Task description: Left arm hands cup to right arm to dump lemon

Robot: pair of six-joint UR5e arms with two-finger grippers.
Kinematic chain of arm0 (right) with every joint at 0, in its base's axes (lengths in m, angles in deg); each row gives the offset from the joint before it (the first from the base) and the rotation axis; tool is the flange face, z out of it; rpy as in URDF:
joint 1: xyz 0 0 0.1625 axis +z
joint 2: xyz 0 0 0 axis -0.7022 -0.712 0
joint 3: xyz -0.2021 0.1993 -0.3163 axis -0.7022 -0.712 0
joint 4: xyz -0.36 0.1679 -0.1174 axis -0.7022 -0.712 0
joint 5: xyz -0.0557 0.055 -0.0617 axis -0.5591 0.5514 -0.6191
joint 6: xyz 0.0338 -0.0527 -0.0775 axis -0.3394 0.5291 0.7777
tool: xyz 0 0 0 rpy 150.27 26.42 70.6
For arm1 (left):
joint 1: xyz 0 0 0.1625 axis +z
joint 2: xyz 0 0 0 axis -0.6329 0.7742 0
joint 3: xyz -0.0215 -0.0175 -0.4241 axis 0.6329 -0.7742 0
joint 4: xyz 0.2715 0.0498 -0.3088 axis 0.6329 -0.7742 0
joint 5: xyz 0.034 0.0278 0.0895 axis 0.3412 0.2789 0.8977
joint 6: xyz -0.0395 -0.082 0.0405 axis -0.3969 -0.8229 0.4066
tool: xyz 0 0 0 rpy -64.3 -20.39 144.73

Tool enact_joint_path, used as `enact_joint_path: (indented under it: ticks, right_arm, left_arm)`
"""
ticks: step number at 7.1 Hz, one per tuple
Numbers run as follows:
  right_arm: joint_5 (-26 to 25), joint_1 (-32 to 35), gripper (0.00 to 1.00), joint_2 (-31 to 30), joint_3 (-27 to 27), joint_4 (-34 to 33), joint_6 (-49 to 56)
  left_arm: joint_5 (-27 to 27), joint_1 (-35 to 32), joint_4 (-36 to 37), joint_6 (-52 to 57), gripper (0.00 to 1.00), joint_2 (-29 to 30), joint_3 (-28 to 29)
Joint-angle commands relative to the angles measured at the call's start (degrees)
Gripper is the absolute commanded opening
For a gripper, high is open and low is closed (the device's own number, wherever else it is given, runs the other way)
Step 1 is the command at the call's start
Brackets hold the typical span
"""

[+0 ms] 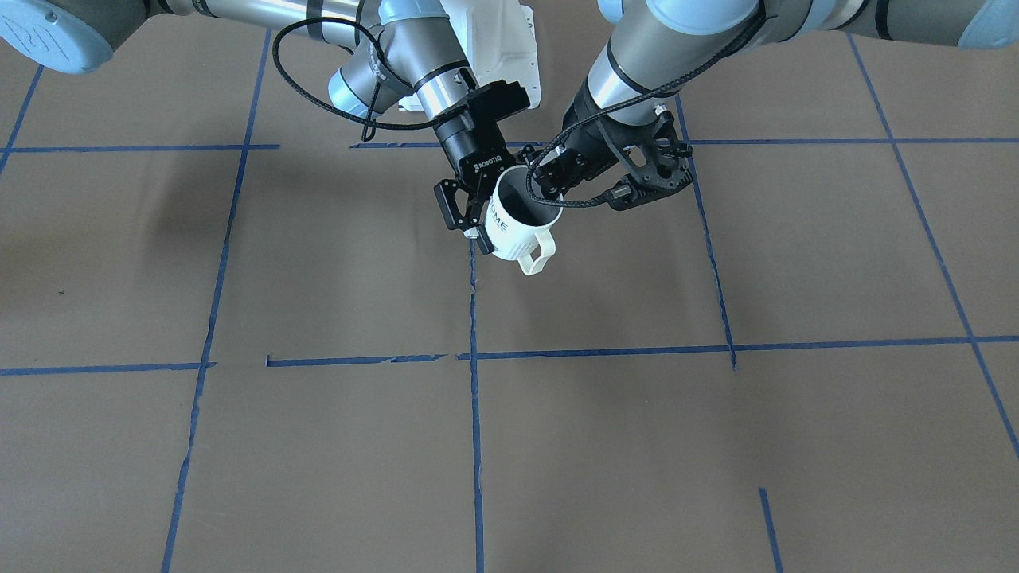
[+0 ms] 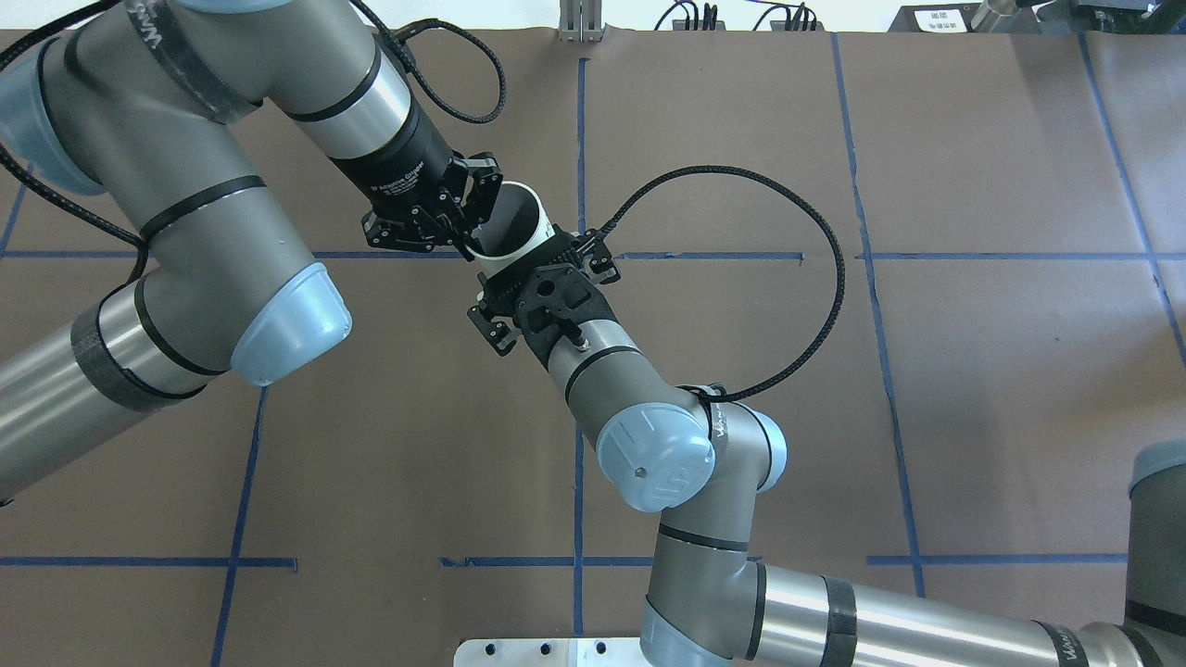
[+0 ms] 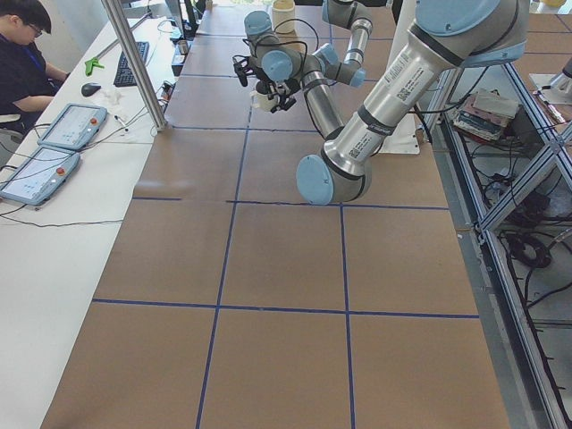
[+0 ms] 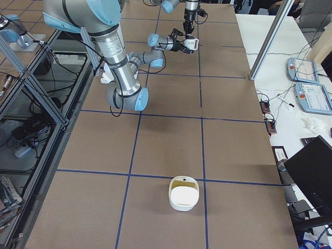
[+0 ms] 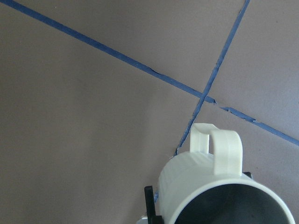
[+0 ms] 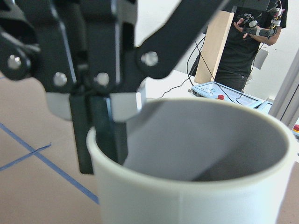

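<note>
Brown paper crossed by blue tape lines covers the table. Findings from the overhead view, read from the left.

The left gripper reaches in from the upper left and is closed on the cup at its rim. The right wrist view confirms this: its fingers clamp the wall from inside and outside.

The cup sits just left of upper centre, held clear of the table and tilted. Its inside is grey and its bottom is not visible. In the front-facing view the handle points toward the lower edge of the frame.

Just below and right of the cup, the right gripper straddles the cup's body, fingers spread wide, one on each side. Whether its pads press on the wall cannot be told.

The right arm enters from the lower right.
</note>
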Motion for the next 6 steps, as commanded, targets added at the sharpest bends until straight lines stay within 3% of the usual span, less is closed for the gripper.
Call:
enact_joint_path:
  ticks: [1,6]
  right_arm:
    - [0.0,0.0,0.98,-0.01,-0.09,0.02,-0.73]
    - [0.0,0.0,0.97,-0.09,-0.09,0.02,-0.83]
  left_arm:
    - [-0.18,-0.55,0.73,0.0,0.0,-0.63,-1.75]
    - [-0.45,-3.61,5.03,2.79,0.0,-3.17,-7.37]
